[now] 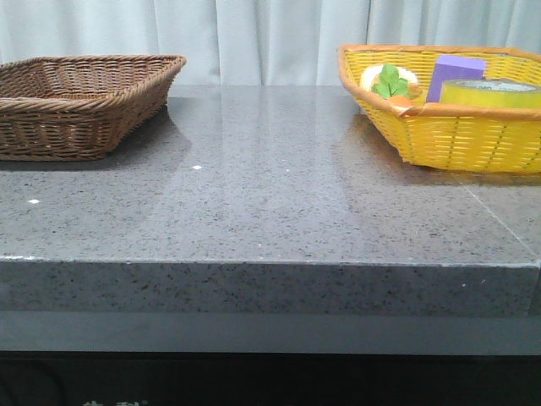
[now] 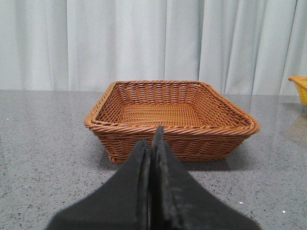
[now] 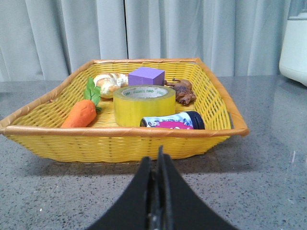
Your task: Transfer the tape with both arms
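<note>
The yellow tape roll (image 3: 144, 104) lies flat in the middle of the yellow basket (image 3: 120, 141), in front of a purple block (image 3: 146, 75). It also shows in the front view (image 1: 490, 92) at the far right, inside the yellow basket (image 1: 456, 139). My right gripper (image 3: 156, 160) is shut and empty, low over the table in front of that basket. My left gripper (image 2: 151, 141) is shut and empty, facing the brown wicker basket (image 2: 172, 143). Neither arm shows in the front view.
The yellow basket also holds a toy carrot (image 3: 80, 113), a bread-like item (image 3: 109, 82), a brown item (image 3: 182, 91) and a dark can (image 3: 172, 121). The empty brown basket (image 1: 76, 127) sits at the far left. A white appliance (image 3: 295, 40) stands beyond the yellow basket.
</note>
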Motion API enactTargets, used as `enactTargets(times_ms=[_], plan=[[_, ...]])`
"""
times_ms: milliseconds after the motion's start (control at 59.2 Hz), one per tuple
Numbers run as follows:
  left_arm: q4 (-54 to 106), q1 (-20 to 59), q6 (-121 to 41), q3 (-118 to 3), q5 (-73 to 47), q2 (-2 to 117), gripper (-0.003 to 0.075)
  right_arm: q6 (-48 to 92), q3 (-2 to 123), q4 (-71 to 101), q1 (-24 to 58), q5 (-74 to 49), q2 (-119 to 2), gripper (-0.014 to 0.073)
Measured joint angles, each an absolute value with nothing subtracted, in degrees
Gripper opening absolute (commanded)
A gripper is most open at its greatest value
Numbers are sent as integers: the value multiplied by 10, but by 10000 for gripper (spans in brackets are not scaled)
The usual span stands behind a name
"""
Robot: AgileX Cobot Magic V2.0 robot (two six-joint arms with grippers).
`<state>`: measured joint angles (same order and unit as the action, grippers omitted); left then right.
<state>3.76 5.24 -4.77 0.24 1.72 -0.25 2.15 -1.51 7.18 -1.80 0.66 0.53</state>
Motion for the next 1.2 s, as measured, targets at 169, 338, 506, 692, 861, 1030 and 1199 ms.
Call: enactTargets(times_ms=[169, 338, 506, 692, 861, 1030, 1199], plan=[[38, 52, -48, 2, 17, -3, -20, 21, -15, 72, -18, 7, 5, -67], [38, 52, -48, 2, 17, -3, -20, 21, -15, 72, -18, 7, 5, -67], [38, 52, -48, 2, 17, -3, -20, 21, -15, 72, -18, 7, 5, -67], [38, 52, -48, 2, 17, -3, -20, 21, -15, 72, -18, 7, 5, -67], [38, 52, -48, 2, 17, -3, -20, 21, -15, 72, -18, 7, 5, -67], [38, 52, -48, 2, 41, -3, -20, 21, -15, 72, -18, 7, 5, -67], [38, 52, -48, -3, 79, -3, -20, 21, -13, 72, -18, 0, 5, -67]])
